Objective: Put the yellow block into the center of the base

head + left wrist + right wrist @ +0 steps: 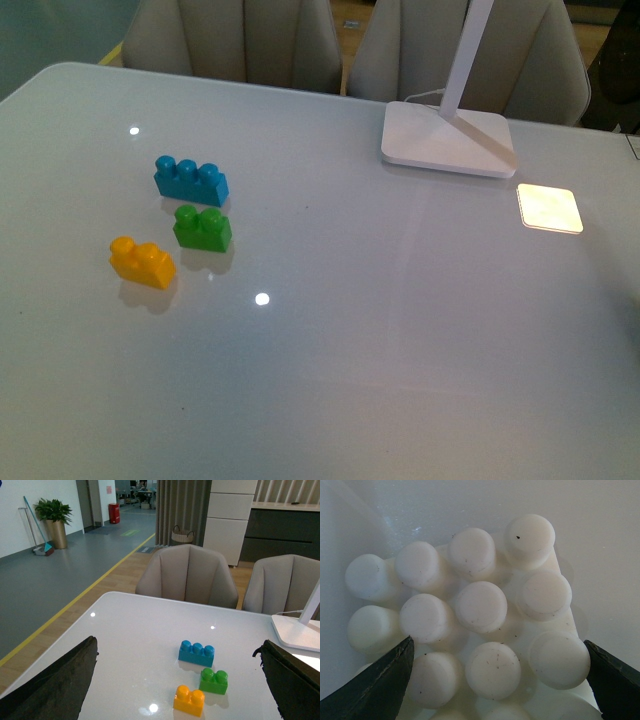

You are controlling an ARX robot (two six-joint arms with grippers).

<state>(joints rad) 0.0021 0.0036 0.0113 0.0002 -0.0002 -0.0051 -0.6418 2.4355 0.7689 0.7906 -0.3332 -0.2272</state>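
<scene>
On the left part of the tabletop [400,380], in the front view, the yellow block [142,262] lies nearest the robot, its long axis slanted. A green block [202,228] and a blue block [191,181] sit just behind it. Neither arm shows.

From the left wrist, the left claw [177,642] gapes wide and empty. The yellow block [189,700] sits ahead, between its fingers, long side roughly across the gap, so this arm looks the nearer one.

From the right wrist, the right claw [498,641] is spread wide, gripping nothing, close over the studded base [480,605].
</scene>
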